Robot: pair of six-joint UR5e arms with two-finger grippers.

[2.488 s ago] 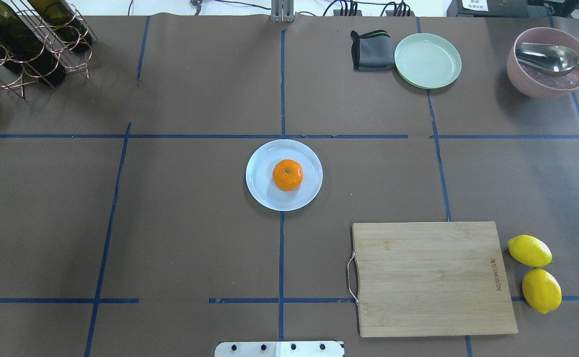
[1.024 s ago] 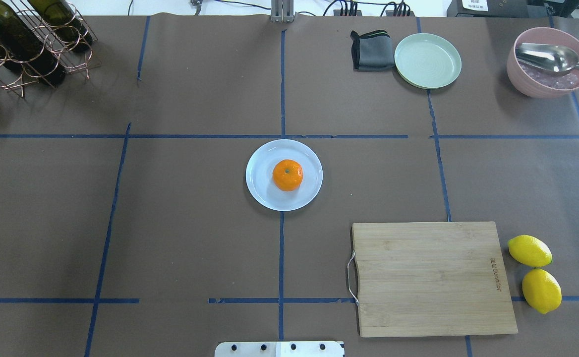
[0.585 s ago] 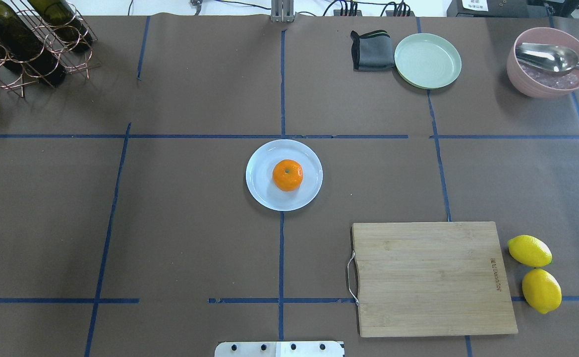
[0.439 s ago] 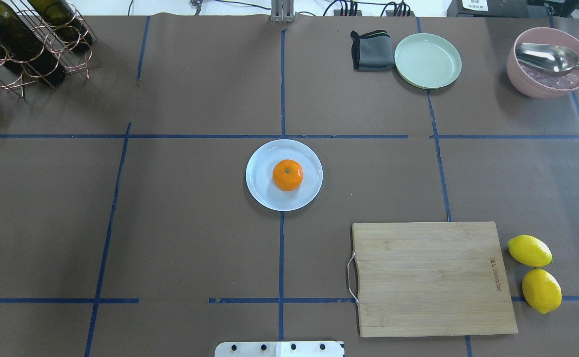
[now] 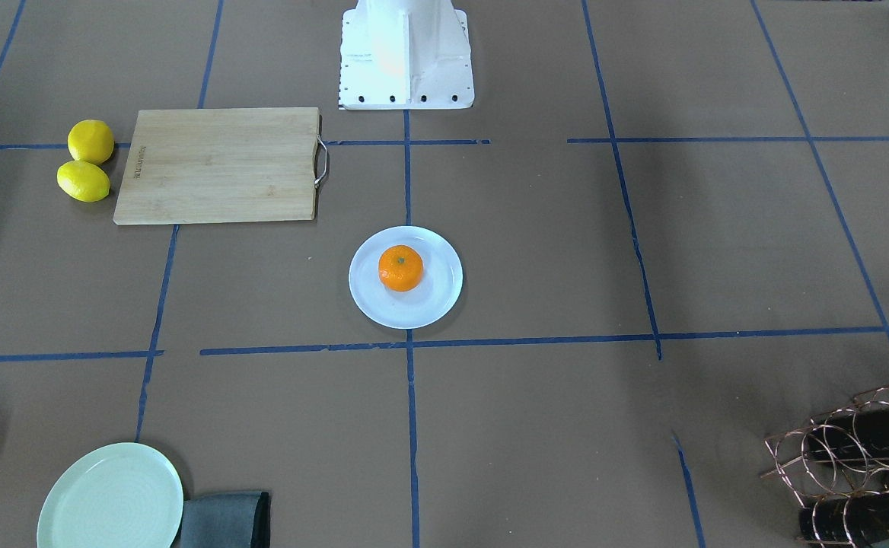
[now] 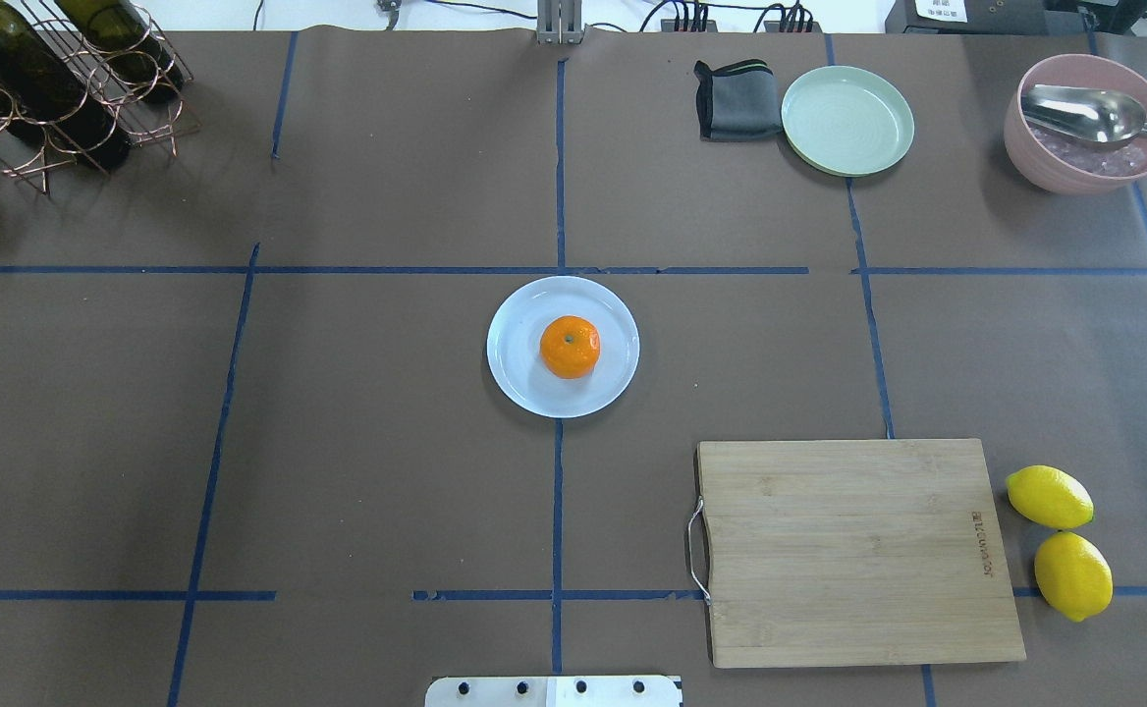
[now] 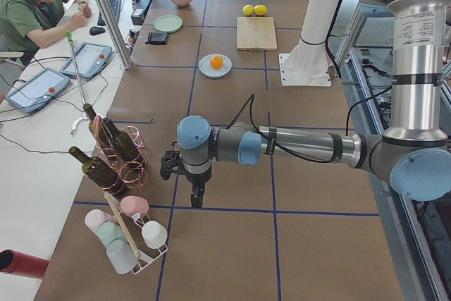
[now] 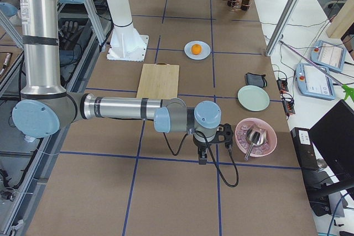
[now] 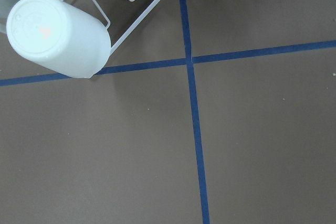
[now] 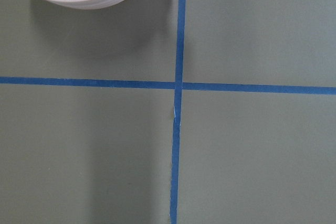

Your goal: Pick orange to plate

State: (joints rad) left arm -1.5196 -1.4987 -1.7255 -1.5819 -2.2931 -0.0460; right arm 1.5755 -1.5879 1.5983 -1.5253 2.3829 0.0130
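Both arms are silver-grey metal tubes joined by rounded grey housings with pale-blue caps. On the left arm (image 7: 296, 147) a thin black cable arcs off the forearm toward 11 o'clock, black rings band the tube, and the upright tube at 2 o'clock in the left-side view bears a white printed label. The right arm (image 8: 121, 109) trails a black cable looping toward 5 o'clock. The left gripper (image 7: 196, 201) and right gripper (image 8: 202, 160) are black. The white pedestal (image 5: 406, 53) shows four dark screws along its 6 o'clock edge
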